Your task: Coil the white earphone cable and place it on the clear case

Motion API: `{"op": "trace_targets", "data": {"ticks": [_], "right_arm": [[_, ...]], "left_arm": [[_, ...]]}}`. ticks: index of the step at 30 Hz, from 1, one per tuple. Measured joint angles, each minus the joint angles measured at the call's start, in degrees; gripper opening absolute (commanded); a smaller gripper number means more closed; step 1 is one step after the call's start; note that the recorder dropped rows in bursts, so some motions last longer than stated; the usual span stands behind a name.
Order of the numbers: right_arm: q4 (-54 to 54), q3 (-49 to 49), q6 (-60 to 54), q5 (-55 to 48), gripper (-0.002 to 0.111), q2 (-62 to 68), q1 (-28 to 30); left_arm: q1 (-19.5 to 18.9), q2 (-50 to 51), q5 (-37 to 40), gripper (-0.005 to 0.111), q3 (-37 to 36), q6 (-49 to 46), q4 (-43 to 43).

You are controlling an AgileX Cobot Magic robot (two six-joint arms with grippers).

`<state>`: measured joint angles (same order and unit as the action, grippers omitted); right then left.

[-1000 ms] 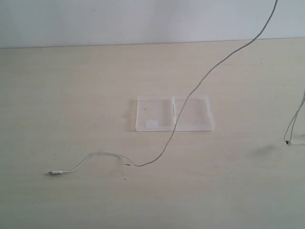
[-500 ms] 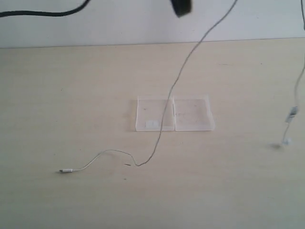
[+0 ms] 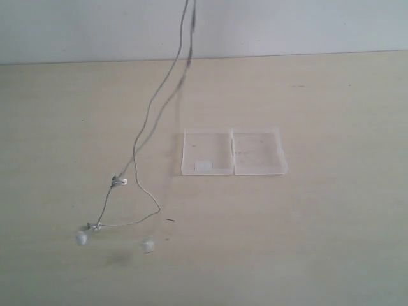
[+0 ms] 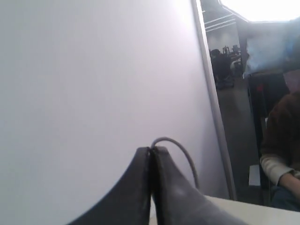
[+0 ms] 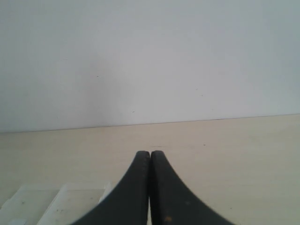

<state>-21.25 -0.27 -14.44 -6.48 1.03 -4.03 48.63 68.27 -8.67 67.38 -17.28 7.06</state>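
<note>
The white earphone cable (image 3: 135, 144) hangs in two strands from above the top edge of the exterior view down to the table's front left. Its inline piece (image 3: 118, 181) hangs low, and one earbud rests on the table while the other hangs just above it. The clear case (image 3: 233, 152) lies open and flat at mid-table, a small white rectangle in its left half, with no cable on it. My left gripper (image 4: 151, 149) is shut on the cable (image 4: 185, 154), which loops out at the tips. Nothing shows between the tips of my shut right gripper (image 5: 150, 152); the case (image 5: 56, 201) lies below it. Neither gripper shows in the exterior view.
The pale wooden table (image 3: 331, 229) meets a white wall (image 3: 306, 25) at the back. In the left wrist view a seated person (image 4: 281, 154) and a dim room show past the wall's edge.
The cable swung from the right to the left of the exterior view. The earbuds that hung at the right are now at front left. The cable no longer crosses the case.
</note>
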Motion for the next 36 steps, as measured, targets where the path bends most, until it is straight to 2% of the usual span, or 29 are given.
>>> {"op": "trace_targets", "data": {"ticks": [8,15,20,27,36], "right_arm": [[0.00,0.00,0.00,0.00,0.000,0.00,0.00],[0.00,0.00,0.00,0.00,0.000,0.00,0.00],[0.00,0.00,0.00,0.00,0.000,0.00,0.00],[0.00,0.00,0.00,0.00,0.000,0.00,0.00],[0.00,0.00,0.00,0.00,0.000,0.00,0.00]], "left_arm": [[0.00,-0.02,-4.03,0.000,0.00,5.50,0.00],[0.00,2.61,-4.91,0.000,3.09,11.52,-1.44],[0.00,3.05,-6.38,0.000,4.14,19.76,-8.80],[0.00,3.05,-6.80,0.000,9.67,37.46,-27.48],[0.00,3.05,-6.37,0.000,14.82,43.32,-32.00]]}}
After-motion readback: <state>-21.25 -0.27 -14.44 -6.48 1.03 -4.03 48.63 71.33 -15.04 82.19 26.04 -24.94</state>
